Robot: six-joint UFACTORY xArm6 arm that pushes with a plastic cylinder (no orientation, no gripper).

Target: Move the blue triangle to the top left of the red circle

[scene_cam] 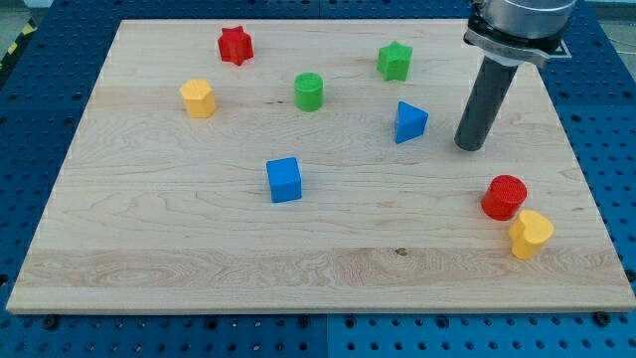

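Right now my tip (469,147), a bare rod holding nothing, stands just right of the blue triangle (408,121), close behind and a little left of the red circle (504,197), likely repositioning for a push.

On the wooden board (199,249) we see a red star (236,45), green star (395,61), green cylinder (309,91), blue cube (284,180), and two yellow blocks (198,98) (531,234).
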